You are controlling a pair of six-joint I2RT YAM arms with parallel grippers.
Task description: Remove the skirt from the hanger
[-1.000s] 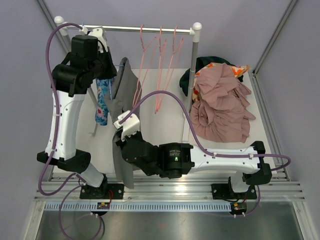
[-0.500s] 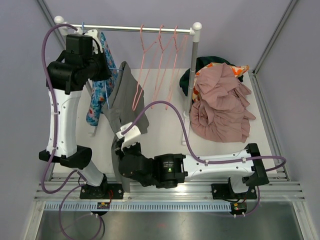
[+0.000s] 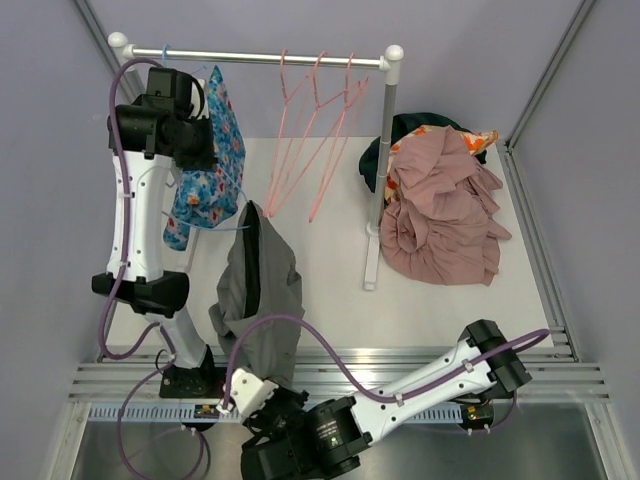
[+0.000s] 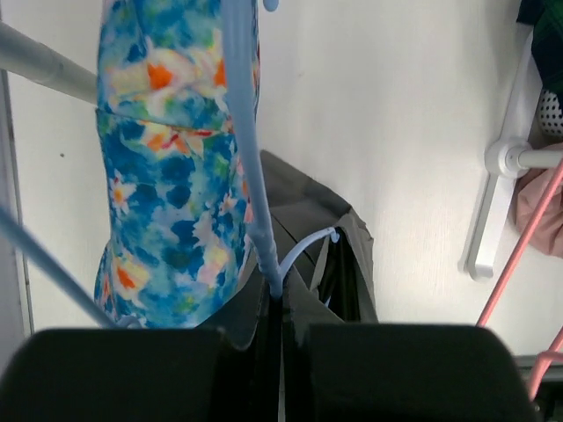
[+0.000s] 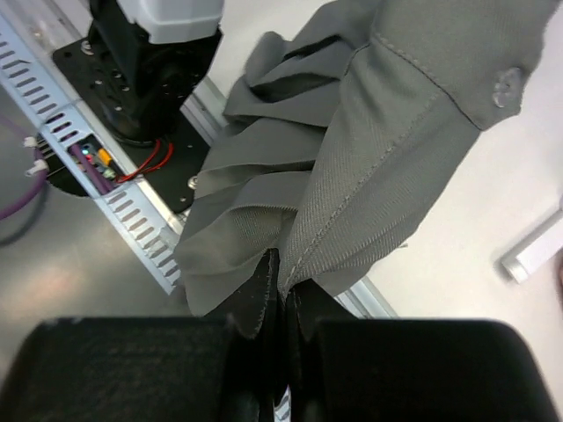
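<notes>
The grey skirt [image 3: 262, 290] hangs stretched between the two arms. Its upper end [image 4: 327, 264] is still caught on a side hook of the light blue hanger [image 4: 246, 149]. My left gripper [image 4: 281, 303] is shut on that hanger's stem, high up by the rail at the left [image 3: 205, 150]. Past the table's near edge, my right gripper [image 5: 283, 290] is shut on a seam fold of the skirt [image 5: 387, 149], at its lower end [image 3: 268, 392]. A blue floral garment [image 3: 210, 150] hangs right beside the hanger [image 4: 176, 176].
Several pink hangers [image 3: 320, 120] hang on the rack rail [image 3: 260, 57]. The rack post [image 3: 382, 170] stands mid-table, with its foot [image 4: 493, 211] on the white surface. A pile of pink clothes [image 3: 440, 200] lies at the right. Metal rails [image 5: 132, 220] line the near edge.
My right arm has drawn back past the near edge, pulling the skirt's lower end with it. My left arm has lowered the hanger a little.
</notes>
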